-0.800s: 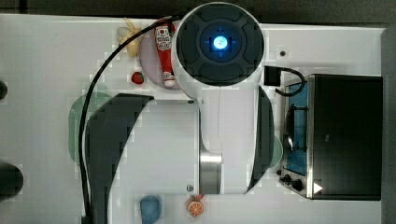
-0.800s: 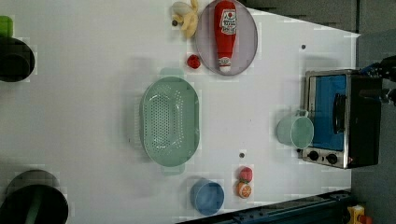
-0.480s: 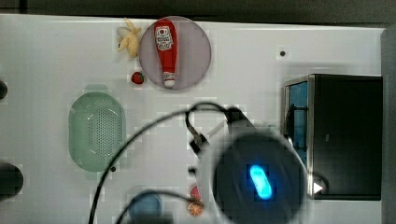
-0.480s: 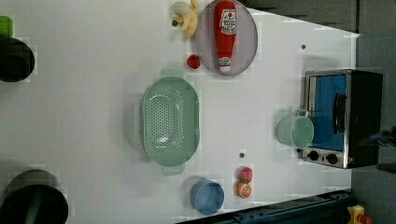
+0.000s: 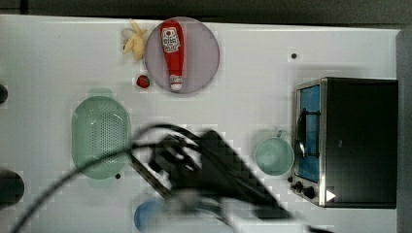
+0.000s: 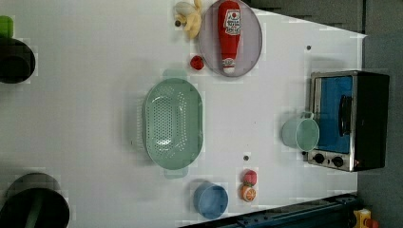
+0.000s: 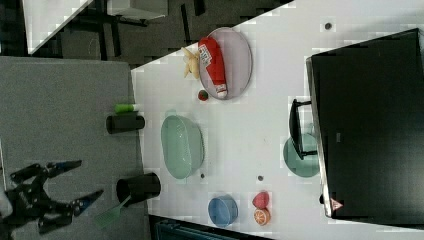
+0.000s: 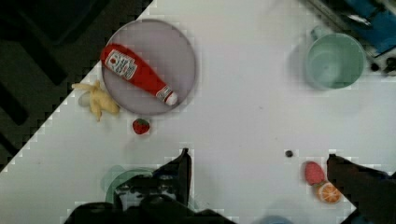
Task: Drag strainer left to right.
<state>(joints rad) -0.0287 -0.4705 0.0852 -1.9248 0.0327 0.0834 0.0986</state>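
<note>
My jaws are spread wide, holding nothing. The strainer (image 6: 173, 124) sits untouched on the counter (image 6: 95, 71), well apart from the cup (image 6: 300, 134).

My own arm (image 5: 214, 170) smears dark across the top view, covering part of the blue bowl (image 5: 148, 213). In the wrist view my finger (image 8: 180, 175) hides most of the strainer (image 8: 116, 179), and the bowl (image 8: 275, 219) is cut off at the edge.
</note>
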